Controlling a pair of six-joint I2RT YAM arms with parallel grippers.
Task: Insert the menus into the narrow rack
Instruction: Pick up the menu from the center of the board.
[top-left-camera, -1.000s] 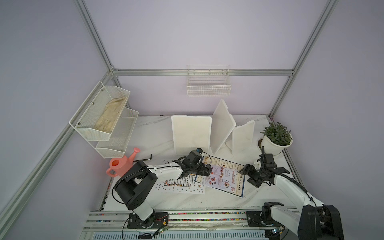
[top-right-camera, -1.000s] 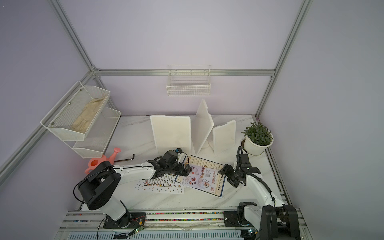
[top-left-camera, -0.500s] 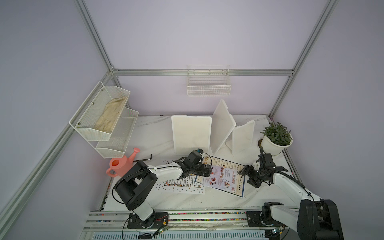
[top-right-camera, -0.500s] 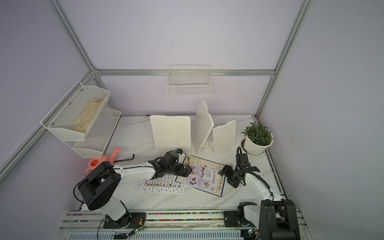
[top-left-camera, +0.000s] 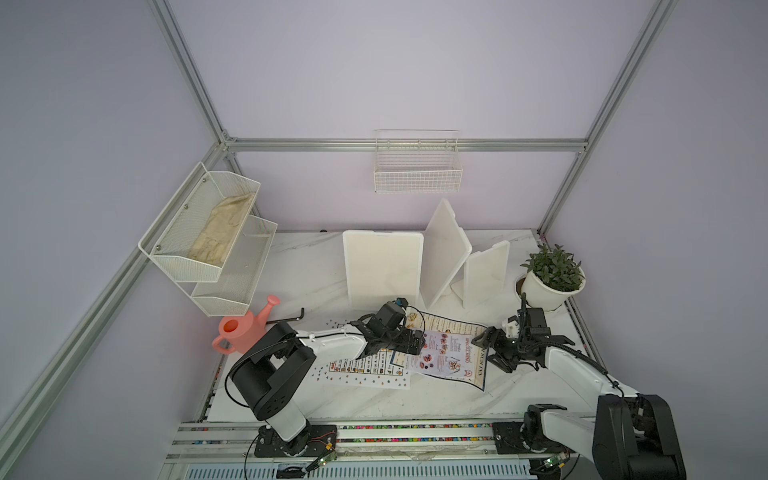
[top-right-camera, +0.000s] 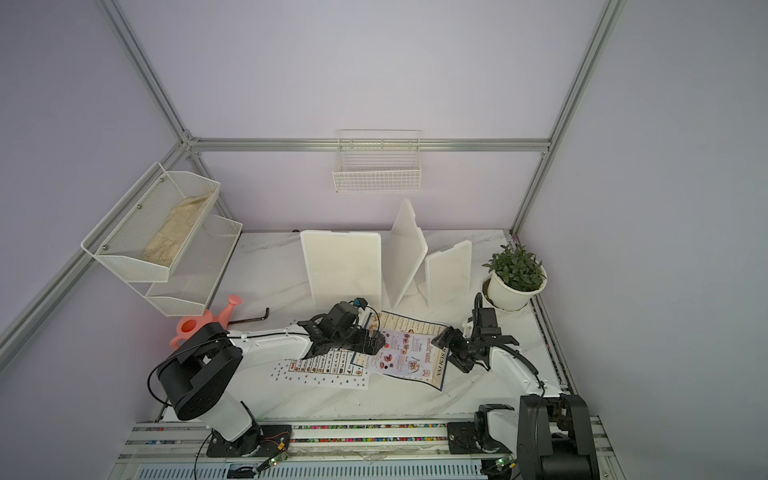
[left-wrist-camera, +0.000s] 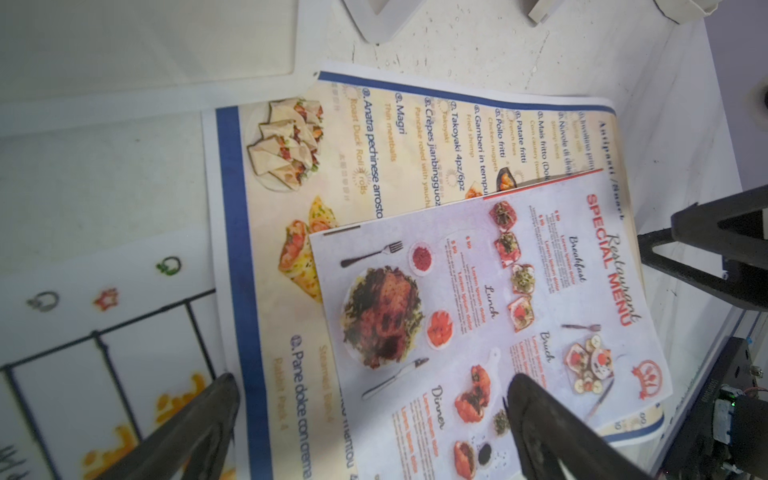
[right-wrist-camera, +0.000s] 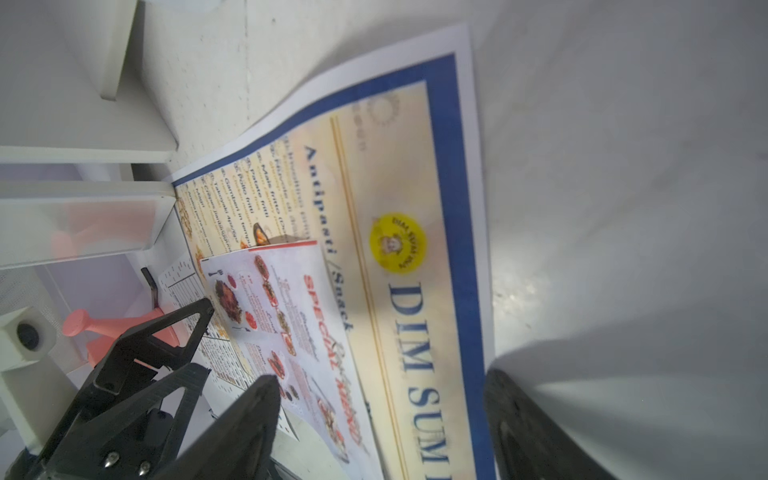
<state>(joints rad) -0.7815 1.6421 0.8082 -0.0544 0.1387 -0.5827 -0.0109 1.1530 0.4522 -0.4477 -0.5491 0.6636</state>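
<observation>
Three printed menus lie overlapping on the white marble-patterned desk (top-left-camera: 316, 266), towards its front edge and about midway along it. The large cream sheet with the blue border, headed "DIM SUM INN" (right-wrist-camera: 415, 257), is at the bottom of the right-hand pair; its far corner reaches the foot of the white upright boards (top-left-camera: 382, 266) that stand in the middle of the desk. On top of it lies the small pale "SPECIAL MENU" leaflet (left-wrist-camera: 498, 299), its front left corner jutting past the cream sheet's front edge. The white sheet with the black grid table and dotted edge (top-left-camera: 365, 370) lies to the left, its right edge tucked under the cream sheet.

The left gripper (left-wrist-camera: 370, 399) hangs low over the stack with its black fingers spread wide; one fingertip is above the grid sheet, the other above the leaflet, and nothing is between them. The right gripper (right-wrist-camera: 382, 411) is at the right-hand edge of the cream sheet, its fingers also well apart, straddling the "DIM SUM" heading without closing on the paper. Whether its tips touch the sheet I cannot tell.

The narrow white wire rack (top-left-camera: 417, 170) hangs on the back wall above the desk, well apart from the menus. A potted green plant (top-left-camera: 552, 274) stands at the right back corner, a coral plastic watering can (top-left-camera: 245, 328) near the left edge.
</observation>
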